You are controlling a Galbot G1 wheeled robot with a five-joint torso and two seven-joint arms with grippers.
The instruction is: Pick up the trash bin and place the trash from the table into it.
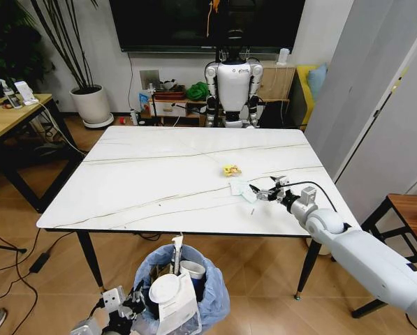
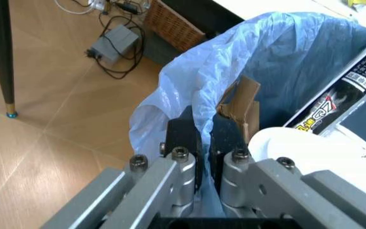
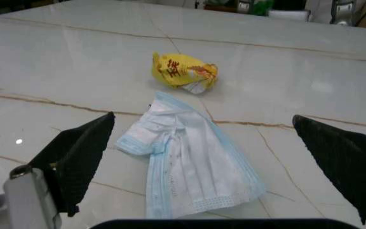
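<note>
Risk sits at the right gripper (image 3: 202, 162), fingers spread wide around the flat pale-blue face mask (image 3: 192, 162) at centre-right of the white marble bench (image 1: 159, 174): thin fabric could slip out. Left gripper (image 2: 203, 138) fingers are clenched on the blue-bagged round bin's (image 1: 184, 286) liner at bottom centre; the plastic may tear

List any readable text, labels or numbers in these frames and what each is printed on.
None reads clearly.
Black carton in the trash bin: white and yellow stylised characters and small white print, too blurred to read.
Yellow wrapper on the table: red characters, too blurred to read.
</note>
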